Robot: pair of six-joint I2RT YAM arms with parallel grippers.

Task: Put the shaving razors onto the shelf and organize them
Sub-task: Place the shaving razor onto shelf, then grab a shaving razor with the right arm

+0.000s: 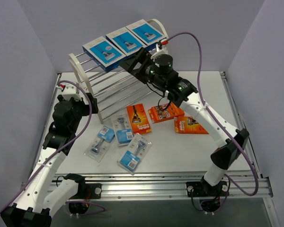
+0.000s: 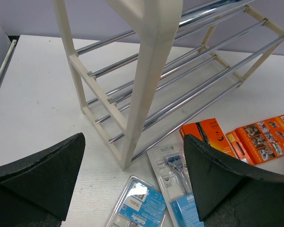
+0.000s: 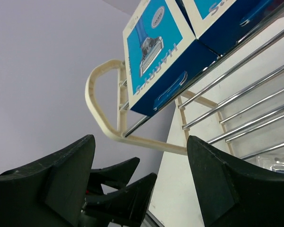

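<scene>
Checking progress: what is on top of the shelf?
Three blue boxes lie side by side on the top tier of the shelf. The rods directly under them are covered from above.

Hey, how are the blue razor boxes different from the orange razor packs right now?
Place: the three blue boxes sit on the top tier of the shelf; the three orange packs lie on the table, nearer the arms.
Order: the blue boxes form a neat side-by-side row; the orange packs lie at mixed angles.
Shared: both are flat razor packs, three of each.
</scene>
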